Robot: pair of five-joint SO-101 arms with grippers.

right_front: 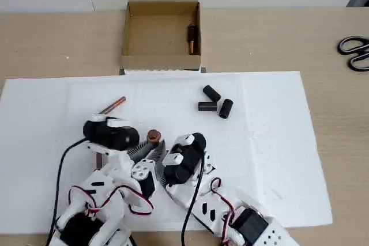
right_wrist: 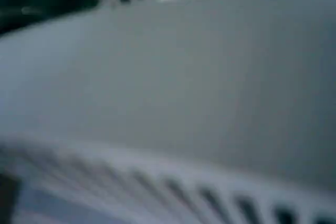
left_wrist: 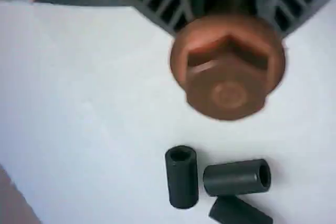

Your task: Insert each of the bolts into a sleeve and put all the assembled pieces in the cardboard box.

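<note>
— Left claw (right_front: pixel 151 144): condition?
— Closed on a copper bolt (right_front: pixel 153 137), head uppermost, shank hidden.
— Sleeves?
— Three black sleeves (right_front: pixel 207 106) lie flat on the white sheet (right_front: pixel 277 142), axes pointing different ways. They are well apart from the claw, out toward the cardboard box (right_front: pixel 131 33) and rightward. Right arm (right_front: pixel 183 158) sits nearer them, crowding that side.
— Other items?
— A loose bolt (right_front: pixel 113 105) lies near; one assembled piece (right_front: pixel 192 38) is boxed.
</note>
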